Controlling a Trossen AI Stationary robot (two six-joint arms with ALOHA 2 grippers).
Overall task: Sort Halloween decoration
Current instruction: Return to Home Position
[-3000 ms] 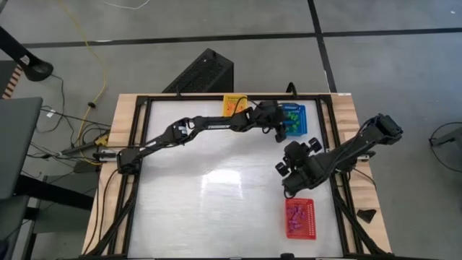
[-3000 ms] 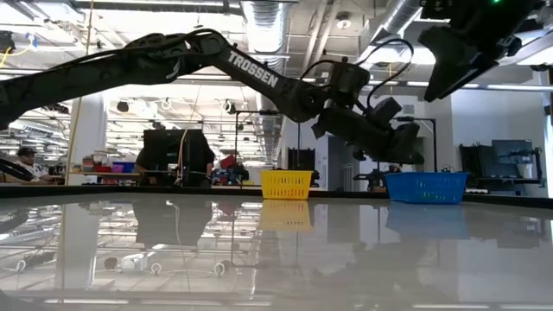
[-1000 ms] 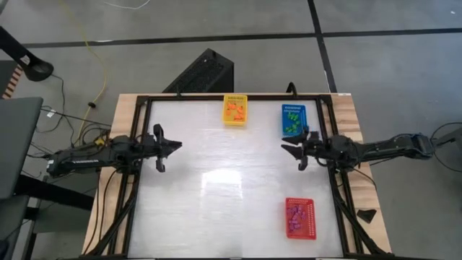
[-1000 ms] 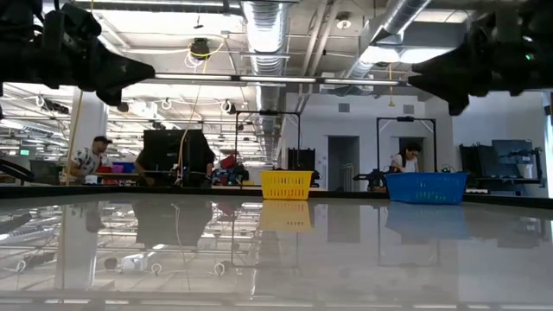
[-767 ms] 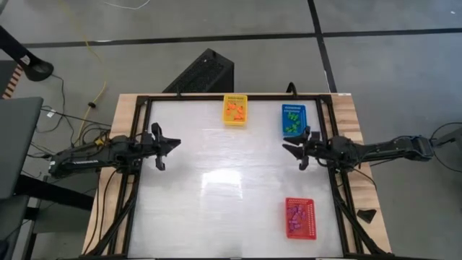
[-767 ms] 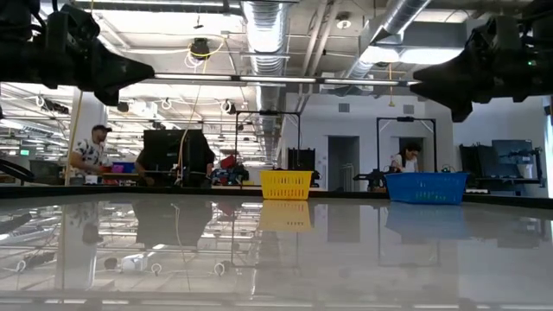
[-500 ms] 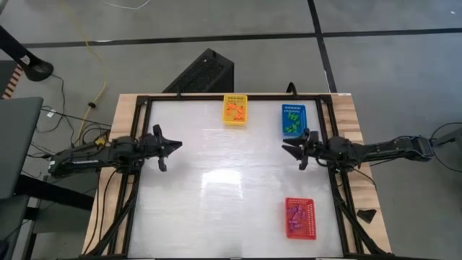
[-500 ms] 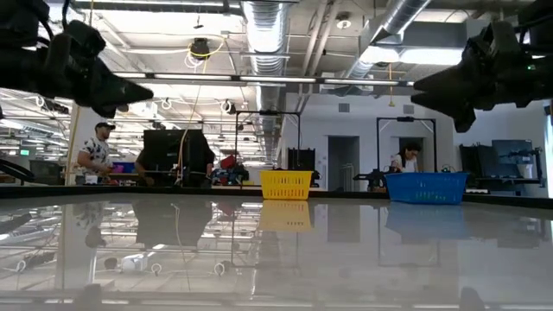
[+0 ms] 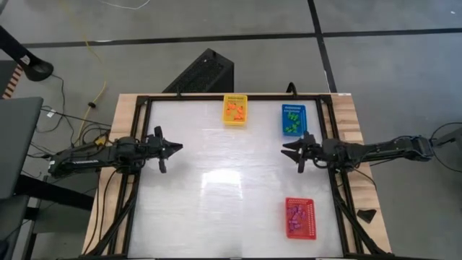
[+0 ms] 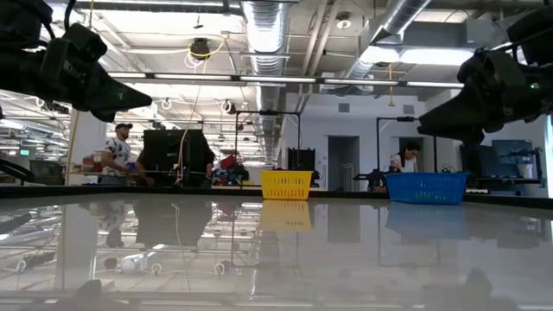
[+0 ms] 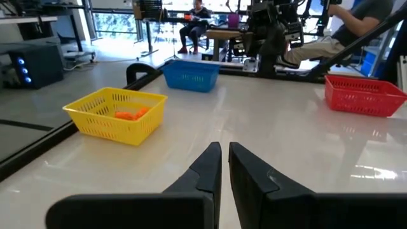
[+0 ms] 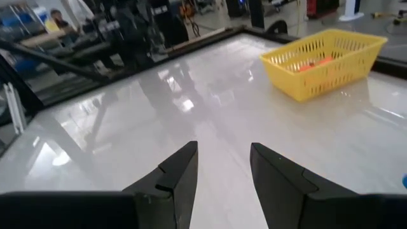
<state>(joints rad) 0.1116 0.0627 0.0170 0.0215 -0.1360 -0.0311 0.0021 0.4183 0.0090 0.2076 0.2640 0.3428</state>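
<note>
Halloween decoration: in baskets, upper centre and lower right; none seen loose on bench. Left pincer: pressed together, mid-left. Right pincer: spread, mid-right, nearer blue basket.

Orange trinkets in yellow basket; green in blue; purple, red.

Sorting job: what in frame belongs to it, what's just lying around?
Job: orange trinkets in yellow basket; green trinkets in blue basket; purple trinkets in red basket; left claw, right claw, at opposite table edges.
Lying about: black box behind table; black wedge near red basket; person in room beyond.
</note>
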